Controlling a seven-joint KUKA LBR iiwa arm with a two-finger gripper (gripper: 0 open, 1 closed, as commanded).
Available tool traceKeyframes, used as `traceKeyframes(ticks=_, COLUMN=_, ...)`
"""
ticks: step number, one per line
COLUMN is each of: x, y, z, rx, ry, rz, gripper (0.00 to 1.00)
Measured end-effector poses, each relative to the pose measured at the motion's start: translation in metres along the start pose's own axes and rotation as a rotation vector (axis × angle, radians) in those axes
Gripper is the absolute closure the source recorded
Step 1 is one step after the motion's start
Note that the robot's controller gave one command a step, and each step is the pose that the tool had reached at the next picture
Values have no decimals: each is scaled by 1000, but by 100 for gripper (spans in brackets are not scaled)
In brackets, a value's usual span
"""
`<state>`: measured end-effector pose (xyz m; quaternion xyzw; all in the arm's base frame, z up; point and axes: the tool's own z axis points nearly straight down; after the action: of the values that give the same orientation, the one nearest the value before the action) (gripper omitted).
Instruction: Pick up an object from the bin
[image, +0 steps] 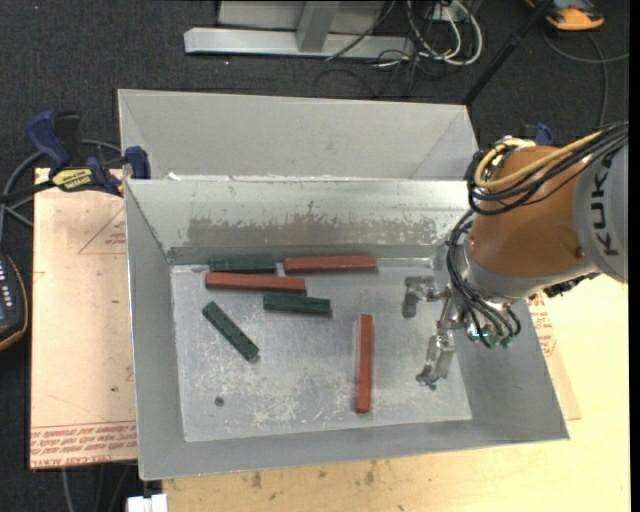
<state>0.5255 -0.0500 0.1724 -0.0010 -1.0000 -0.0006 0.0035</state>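
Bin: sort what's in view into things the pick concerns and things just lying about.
For the pick: grey metal bin; open, empty two-finger gripper; lone red-brown flat bar nearest it.
Lying about: back-wall red-brown bar; red-brown bar in front of it; back-wall dark green bar; middle dark green bar; slanted dark green bar at left.

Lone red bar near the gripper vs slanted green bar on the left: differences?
Colour: red bar is red-brown, green bar dark green. Pose: red bar runs up-down in view, green bar lies diagonal. Length: red bar looks longer than green bar. Both are slim straight bars, flat on the bin floor, touching nothing.
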Motion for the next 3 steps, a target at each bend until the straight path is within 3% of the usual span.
traceKeyframes(ticks=1, x=-37, y=51, z=103, rx=0, ry=-5, rz=-378, gripper=0)
traceKeyframes(ticks=2, x=-30, y=52, z=99, rx=3, ry=-8, rz=-1039, gripper=0)
traceKeyframes(ticks=3, x=-31, y=52, z=98, rx=3, ry=-7, rz=-1037, gripper=100)
